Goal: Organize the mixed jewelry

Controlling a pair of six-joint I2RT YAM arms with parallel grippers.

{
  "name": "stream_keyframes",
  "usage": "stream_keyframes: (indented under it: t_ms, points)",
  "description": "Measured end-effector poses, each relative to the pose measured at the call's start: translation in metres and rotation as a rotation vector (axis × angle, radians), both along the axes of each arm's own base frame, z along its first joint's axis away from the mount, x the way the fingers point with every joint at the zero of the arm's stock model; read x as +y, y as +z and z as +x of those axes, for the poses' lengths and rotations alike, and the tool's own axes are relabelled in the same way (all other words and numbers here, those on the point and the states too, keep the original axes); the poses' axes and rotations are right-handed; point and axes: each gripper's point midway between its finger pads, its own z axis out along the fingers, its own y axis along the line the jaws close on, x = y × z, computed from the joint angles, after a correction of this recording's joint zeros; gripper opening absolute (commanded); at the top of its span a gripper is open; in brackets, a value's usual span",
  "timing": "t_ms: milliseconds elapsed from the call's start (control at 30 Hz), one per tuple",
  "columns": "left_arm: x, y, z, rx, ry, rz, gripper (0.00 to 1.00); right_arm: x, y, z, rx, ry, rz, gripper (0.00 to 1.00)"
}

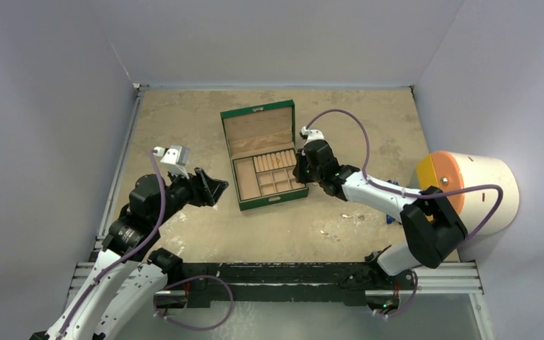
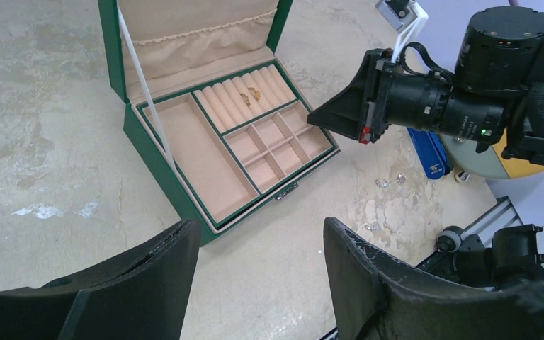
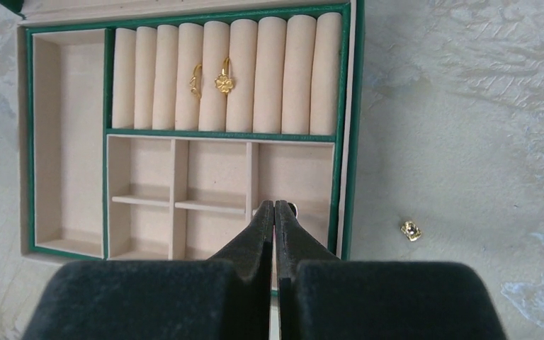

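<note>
My right hand (image 3: 275, 207) sits at the lower middle of its wrist view with its two fingers pressed together, the tips poised over the lower right small compartment (image 3: 297, 177) of the green box (image 3: 348, 142). A tiny speck (image 3: 292, 207) shows right beside the tips. I cannot tell whether it is a piece pinched between them or something lying in the compartment. If it is a piece in the grip, I judge the step in hand to be the drop. Doing it well means keeping the tips inside the dividers and well off the green rim to the right, lowering close to the lining, and parting the fingers only slightly so nothing bounces out. Above the tips in that view, two gold rings (image 3: 222, 81) are seated side by side in the ring rolls (image 3: 269, 74). Out on the bare counter (image 3: 467, 106), at the right of the frame, one small gold piece (image 3: 411, 229) lies apart from the box. In the left wrist view, more loose pieces (image 2: 389, 182) are scattered at the right centre, near a blue clip (image 2: 428, 152), which I would leave alone. My left hand (image 2: 261, 225) hangs at the bottom of its view, fingers wide apart and holding nothing, near the box's front corner. I would not bring it any closer, so it does not crowd the right arm.
</note>
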Motion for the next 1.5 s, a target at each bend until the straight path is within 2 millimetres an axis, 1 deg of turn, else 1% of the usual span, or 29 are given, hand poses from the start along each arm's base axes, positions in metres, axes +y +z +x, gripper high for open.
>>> stream_keyframes:
  t_ms: [233,400,500,600,800,867,933,1000,1100,1133,1200,1300,1500]
  points:
    - [0.000,0.000,0.000,0.000,0.000,0.000,0.64,0.003,-0.012,0.011,0.015,-0.021,-0.029,0.06]
    - [0.000,0.000,0.000,0.000,0.001,0.000,0.64,0.002,-0.017,0.015,0.019,-0.044,-0.040,0.17]
    - [0.000,0.000,0.000,0.000,0.001,0.000,0.64,0.002,-0.017,0.016,0.019,-0.051,-0.038,0.21]
    - [0.000,0.000,0.000,0.000,0.002,0.000,0.64,0.002,-0.016,0.017,0.016,-0.056,-0.034,0.23]
    - [0.000,0.000,0.000,0.001,0.002,0.001,0.64,0.002,-0.013,0.018,0.010,-0.059,-0.030,0.23]
    - [0.000,-0.001,0.000,0.002,0.002,0.001,0.64,0.001,-0.006,0.017,-0.001,-0.060,-0.023,0.24]
    - [0.000,-0.001,0.001,0.003,0.002,0.001,0.64,-0.002,0.007,0.016,-0.024,-0.067,-0.012,0.25]
    - [0.000,-0.001,0.001,0.003,0.002,0.002,0.64,-0.007,0.026,0.014,-0.067,-0.079,0.002,0.26]
    - [0.000,-0.002,0.001,0.007,0.002,0.004,0.64,-0.021,0.054,0.012,-0.142,-0.116,0.011,0.28]
    - [0.000,-0.002,0.001,0.008,0.002,0.004,0.64,-0.026,0.060,0.012,-0.162,-0.131,0.009,0.28]
    - [0.000,-0.003,0.002,0.010,0.002,0.005,0.64,-0.035,0.065,0.009,-0.186,-0.154,-0.002,0.29]
    - [0.000,-0.003,0.002,0.012,0.002,0.006,0.64,-0.051,0.059,0.004,-0.195,-0.193,-0.041,0.30]
    - [0.000,-0.004,0.002,0.014,0.002,0.007,0.64,-0.074,0.022,-0.010,-0.130,-0.230,-0.135,0.31]
